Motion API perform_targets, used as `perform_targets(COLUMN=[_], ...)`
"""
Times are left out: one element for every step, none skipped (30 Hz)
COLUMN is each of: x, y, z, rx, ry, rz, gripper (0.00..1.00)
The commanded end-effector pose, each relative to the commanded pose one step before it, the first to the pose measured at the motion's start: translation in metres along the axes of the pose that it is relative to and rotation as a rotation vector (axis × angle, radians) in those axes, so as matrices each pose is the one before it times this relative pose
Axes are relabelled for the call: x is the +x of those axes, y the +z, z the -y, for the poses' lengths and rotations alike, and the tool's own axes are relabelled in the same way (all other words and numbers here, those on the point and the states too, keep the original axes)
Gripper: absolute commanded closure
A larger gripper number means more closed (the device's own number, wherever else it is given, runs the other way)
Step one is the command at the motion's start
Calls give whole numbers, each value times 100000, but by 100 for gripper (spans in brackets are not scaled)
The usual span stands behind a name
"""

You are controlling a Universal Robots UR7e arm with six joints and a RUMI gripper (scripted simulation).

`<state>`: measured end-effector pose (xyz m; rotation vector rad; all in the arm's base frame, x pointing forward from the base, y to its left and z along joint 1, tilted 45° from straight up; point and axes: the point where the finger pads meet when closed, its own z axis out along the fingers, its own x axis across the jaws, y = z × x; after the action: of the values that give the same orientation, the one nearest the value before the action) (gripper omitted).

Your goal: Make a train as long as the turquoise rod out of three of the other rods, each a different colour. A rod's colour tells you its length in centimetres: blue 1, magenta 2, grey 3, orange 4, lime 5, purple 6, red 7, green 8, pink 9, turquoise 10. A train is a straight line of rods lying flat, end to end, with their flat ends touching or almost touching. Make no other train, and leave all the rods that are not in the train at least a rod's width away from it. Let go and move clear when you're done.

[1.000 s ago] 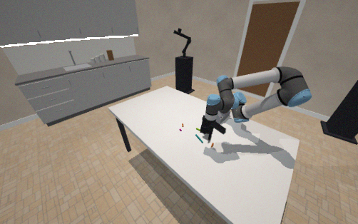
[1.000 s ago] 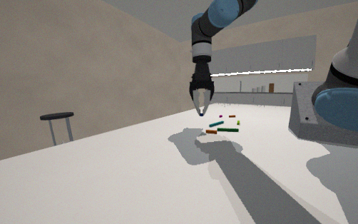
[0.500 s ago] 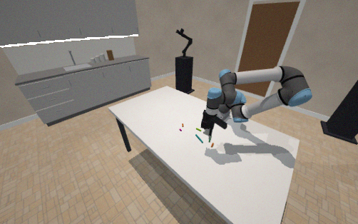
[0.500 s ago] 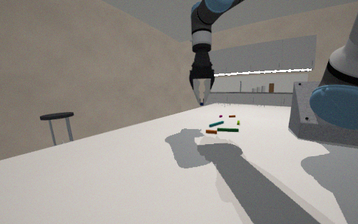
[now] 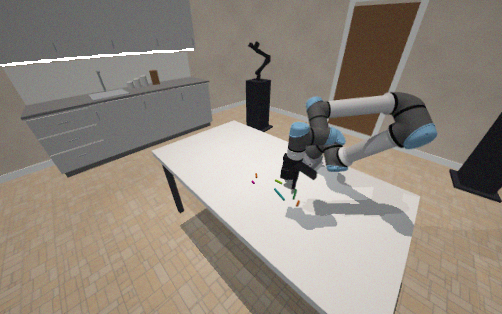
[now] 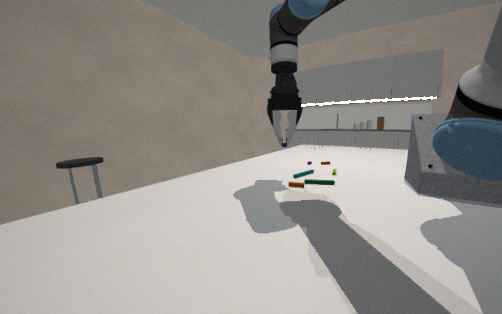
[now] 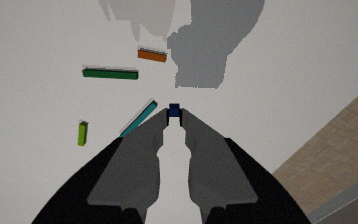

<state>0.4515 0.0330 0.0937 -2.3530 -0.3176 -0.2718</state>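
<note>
One blue rod was pinched in the almost closed claw, with the nearer orange rod apparently lying up-left in wrist view.

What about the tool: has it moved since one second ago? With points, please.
Yes, upward in the exterior view: the tips of the tool point(image 5: 294, 187) point(image 6: 284, 144) point(image 7: 174, 111) showed below the edge line of the table point(image 5: 210, 165) point(image 6: 150, 240) point(image 7: 300, 60) behind them, and now reach about that line.
</note>
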Motion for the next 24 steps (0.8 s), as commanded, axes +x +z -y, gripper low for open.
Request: perform_targets(x=[-778,-337,-394,-454,-518,-584,-651,0,0,-719,-785,-848,-906,-959,-1004,-1040,-1067,-1083,-1088,-1082,-1065,-1037,-1000,-955], y=[-173,-47,-50,-51,-52,-51,-48,0,0,-44,-39,-32,-24,-16,-6,5,15,26,36,46,55,63,69,74], z=[-1596,-568,-624,-673,-713,-745,-766,0,0,-777,-776,-765,-742,-709,-667,-618,-562,-501,-438,-374,-310,-249,-191,-139], rx=[-421,-131,-138,-141,-141,-136,-129,0,0,-117,-102,-85,-65,-44,-22,0,20,40,57,71,83,91,96,99], ry=[-3674,-1384,-1551,-1712,-1868,-2015,-2152,0,0,-2277,-2390,-2488,-2572,-2640,-2691,-2725,-2742,-2740,-2720,-2683,-2628,-2555,-2466,-2360], rz=[10,37,43,50,55,61,64,0,0,67,67,65,60,53,43,31,16,-1,-19,-37,-55,-72,-88,-101], gripper=[100,100,100,100,100,100,100,100,100,100,100,100,100,100,100,100,100,100,100,100,100,100,100,100])
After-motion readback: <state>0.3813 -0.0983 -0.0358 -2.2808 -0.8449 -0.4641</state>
